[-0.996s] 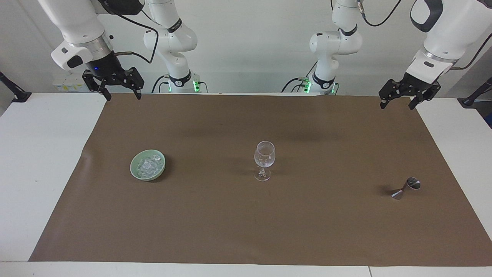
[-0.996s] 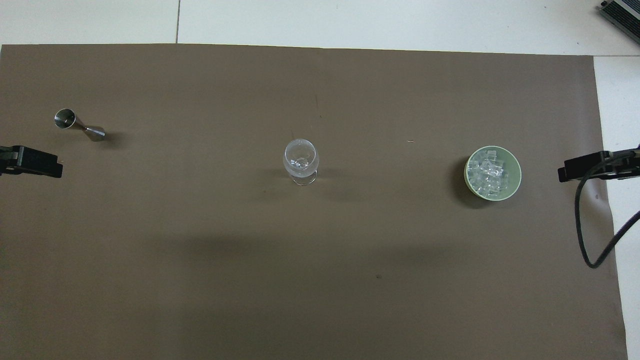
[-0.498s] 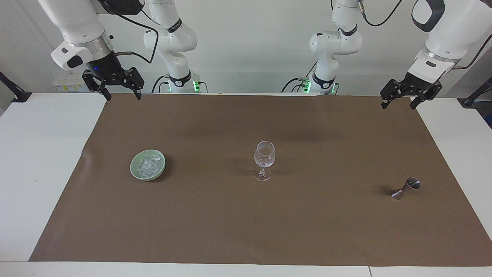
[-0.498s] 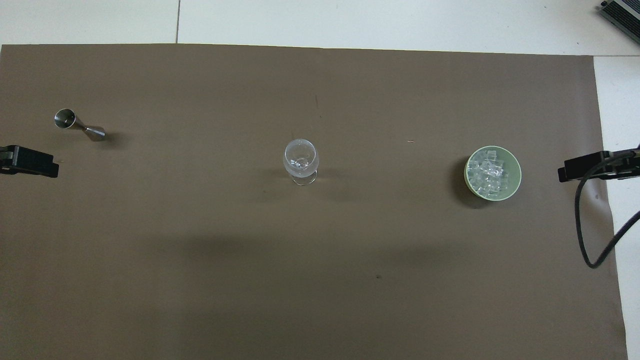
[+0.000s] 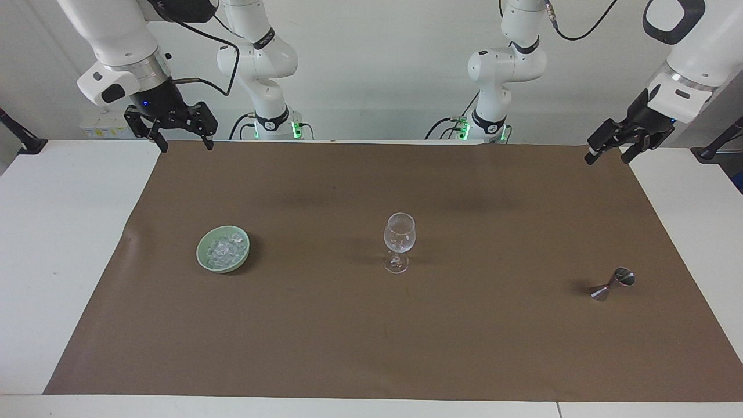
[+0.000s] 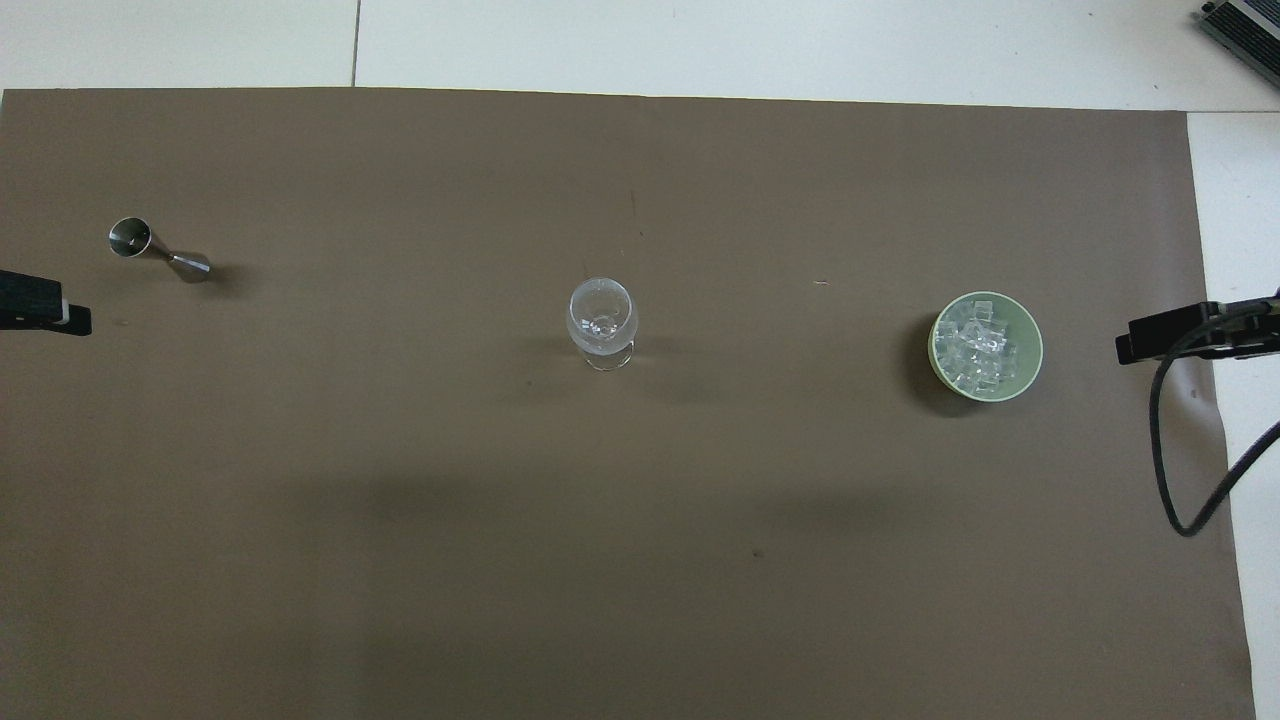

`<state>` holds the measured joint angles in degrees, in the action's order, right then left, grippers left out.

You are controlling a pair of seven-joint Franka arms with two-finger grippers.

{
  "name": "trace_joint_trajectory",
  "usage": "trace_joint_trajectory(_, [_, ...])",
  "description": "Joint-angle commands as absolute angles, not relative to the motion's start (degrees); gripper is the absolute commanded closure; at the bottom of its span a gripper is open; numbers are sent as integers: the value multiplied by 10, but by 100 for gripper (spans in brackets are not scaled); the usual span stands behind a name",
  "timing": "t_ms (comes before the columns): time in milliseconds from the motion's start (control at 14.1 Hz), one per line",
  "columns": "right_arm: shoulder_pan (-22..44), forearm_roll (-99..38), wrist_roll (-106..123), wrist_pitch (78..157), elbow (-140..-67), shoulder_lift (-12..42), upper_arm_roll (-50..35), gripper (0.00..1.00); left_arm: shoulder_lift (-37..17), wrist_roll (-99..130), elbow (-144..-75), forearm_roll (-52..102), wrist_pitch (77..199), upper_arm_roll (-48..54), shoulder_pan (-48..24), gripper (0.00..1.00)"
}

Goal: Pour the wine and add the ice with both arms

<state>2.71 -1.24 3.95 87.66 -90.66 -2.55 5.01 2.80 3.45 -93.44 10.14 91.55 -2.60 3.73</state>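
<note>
A clear wine glass [image 5: 399, 238] stands upright at the middle of the brown mat, also seen in the overhead view [image 6: 601, 320]. A green bowl [image 5: 202, 258] holds the ice [image 5: 224, 248], a heap of small clear cubes, toward the right arm's end; the ice [image 6: 980, 342] also shows from overhead. A small steel jigger [image 5: 612, 284] sits toward the left arm's end. My right gripper [image 5: 186, 146] is open and empty, raised over the middle of the mat's end by the bowl. My left gripper [image 5: 607, 158] is open and empty, raised over the middle of the mat's other end, by the jigger.
The brown mat [image 5: 371, 348] covers most of the white table [image 5: 58, 232]. A black cable [image 6: 1165, 450] hangs from the right arm over the mat's edge. One finger [image 6: 40, 312] of the left gripper shows at the overhead view's edge, beside the jigger [image 6: 160, 250].
The left gripper has turned and drawn back toward the left arm's end of the table. The right arm, glass, bowl and jigger have not moved.
</note>
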Motion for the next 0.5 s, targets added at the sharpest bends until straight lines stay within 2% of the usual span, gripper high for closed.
trace_joint_trajectory(0, [24, -14, 52, 875, -918, -37, 49, 0, 40, 86, -953, 139, 933, -24, 66, 0])
trace_joint_trajectory(427, [24, -14, 52, 875, -918, -37, 49, 0, 47, 191, -970, 166, 952, -24, 84, 0])
